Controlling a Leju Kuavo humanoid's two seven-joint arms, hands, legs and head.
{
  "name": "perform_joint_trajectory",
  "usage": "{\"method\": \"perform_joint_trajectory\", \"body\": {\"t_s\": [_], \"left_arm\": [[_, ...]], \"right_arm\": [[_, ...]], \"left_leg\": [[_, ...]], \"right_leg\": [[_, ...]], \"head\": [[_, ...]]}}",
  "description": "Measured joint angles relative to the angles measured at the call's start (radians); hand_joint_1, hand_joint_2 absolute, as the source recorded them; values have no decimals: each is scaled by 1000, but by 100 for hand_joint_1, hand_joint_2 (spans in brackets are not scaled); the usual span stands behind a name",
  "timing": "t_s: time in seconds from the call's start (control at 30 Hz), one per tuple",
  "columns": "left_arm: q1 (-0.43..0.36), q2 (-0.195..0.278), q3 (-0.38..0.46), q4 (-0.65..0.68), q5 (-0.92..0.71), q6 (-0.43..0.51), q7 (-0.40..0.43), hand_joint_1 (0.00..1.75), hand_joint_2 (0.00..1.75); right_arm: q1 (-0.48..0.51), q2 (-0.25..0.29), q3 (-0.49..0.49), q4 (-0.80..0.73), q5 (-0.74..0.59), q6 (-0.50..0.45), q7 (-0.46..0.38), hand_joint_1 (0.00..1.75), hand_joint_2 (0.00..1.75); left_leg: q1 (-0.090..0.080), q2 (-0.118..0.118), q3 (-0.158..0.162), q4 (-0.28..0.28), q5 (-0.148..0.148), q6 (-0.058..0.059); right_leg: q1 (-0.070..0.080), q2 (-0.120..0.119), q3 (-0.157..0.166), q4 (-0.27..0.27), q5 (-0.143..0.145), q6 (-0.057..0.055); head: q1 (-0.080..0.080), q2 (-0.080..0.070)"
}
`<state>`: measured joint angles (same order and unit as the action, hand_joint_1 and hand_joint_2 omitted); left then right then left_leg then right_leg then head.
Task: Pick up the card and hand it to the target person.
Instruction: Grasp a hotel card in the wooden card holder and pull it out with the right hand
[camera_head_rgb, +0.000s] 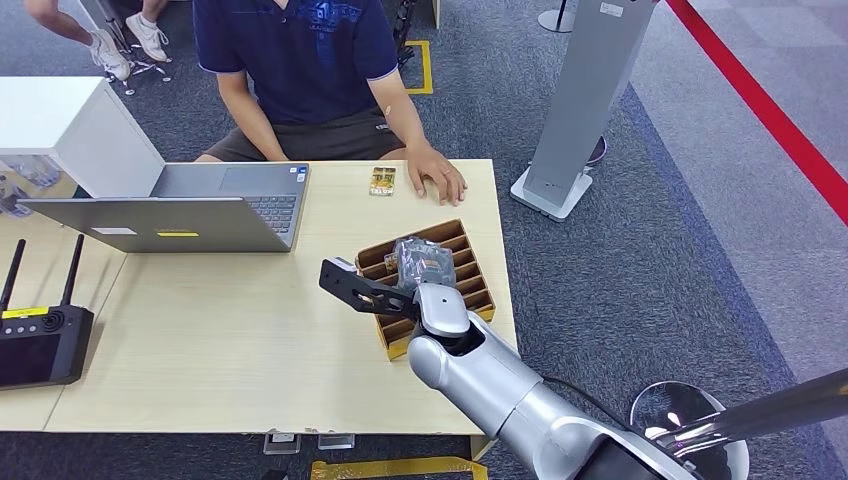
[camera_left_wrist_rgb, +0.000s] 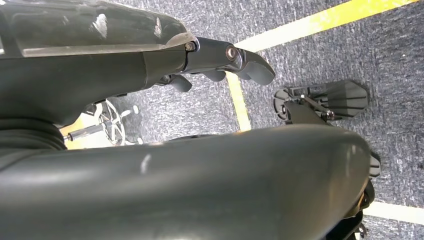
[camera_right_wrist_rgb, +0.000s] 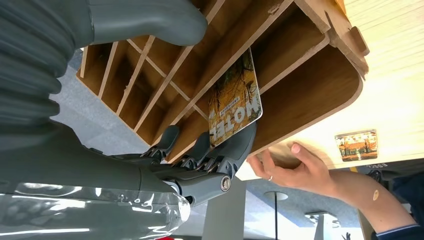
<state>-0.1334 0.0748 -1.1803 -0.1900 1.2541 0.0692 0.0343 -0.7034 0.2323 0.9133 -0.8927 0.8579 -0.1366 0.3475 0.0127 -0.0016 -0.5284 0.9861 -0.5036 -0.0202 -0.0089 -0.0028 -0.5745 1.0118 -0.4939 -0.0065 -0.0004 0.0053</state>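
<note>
Card (camera_right_wrist_rgb: 235, 102) stands in the wooden slotted tray (camera_right_wrist_rgb: 320, 100), right hand (camera_right_wrist_rgb: 210, 155) fingers spread against it — grasp step, not yet pinched; next, close and lift.

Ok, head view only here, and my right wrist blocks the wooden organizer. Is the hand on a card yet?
Observer: In the right wrist view, the right hand has its fingers touching the edge of a card standing in an organizer slot.
Operator: Thumb on it too?
Observer: No, the thumb sits well apart from the card.
Operator: And the left hand?
Observer: The left hand hangs over grey carpet, holding nothing.
</note>
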Motion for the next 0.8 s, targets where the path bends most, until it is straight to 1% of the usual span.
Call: {"method": "perform_joint_trajectory", "body": {"t_s": [0.17,0.23,0.37,0.43,0.5,0.57,0.67,0.8], "left_arm": [[0,0,0,0,-2,-5,0,0,0],[0,0,0,0,-3,-8,0,0,0],[0,0,0,0,-6,-9,0,0,0],[0,0,0,0,-8,-9,0,0,0],[0,0,0,0,-11,-9,0,0,0],[-1,0,0,0,-13,-9,0,0,0],[-2,0,0,0,-17,-9,1,0,0],[-4,0,0,0,-19,-9,5,0,0]], "right_arm": [[0,0,0,0,0,1,5,65,175],[0,0,0,0,1,2,11,68,175],[0,0,1,-1,1,3,26,83,175],[-1,0,1,-2,2,3,32,88,175],[-2,0,1,-4,2,2,36,99,175],[-2,-2,1,-6,3,2,40,115,175],[-4,-5,1,-9,4,2,44,131,175],[-4,-9,1,-12,5,2,45,137,175]], "left_leg": [[0,0,0,0,0,0],[0,0,0,0,0,0],[0,0,0,0,0,0],[0,0,0,0,0,0],[0,0,0,0,0,0],[0,0,0,0,0,0],[0,0,0,0,0,0],[0,0,0,0,0,0]], "right_leg": [[0,0,0,0,0,0],[0,0,0,0,0,0],[0,0,0,0,0,0],[0,0,0,0,0,0],[0,0,0,0,0,0],[0,0,0,0,0,0],[0,0,0,0,0,0],[0,0,0,0,0,0]], "head": [[0,0],[0,0],[0,0],[0,0],[0,0],[0,0],[0,0],[0,0]]}}
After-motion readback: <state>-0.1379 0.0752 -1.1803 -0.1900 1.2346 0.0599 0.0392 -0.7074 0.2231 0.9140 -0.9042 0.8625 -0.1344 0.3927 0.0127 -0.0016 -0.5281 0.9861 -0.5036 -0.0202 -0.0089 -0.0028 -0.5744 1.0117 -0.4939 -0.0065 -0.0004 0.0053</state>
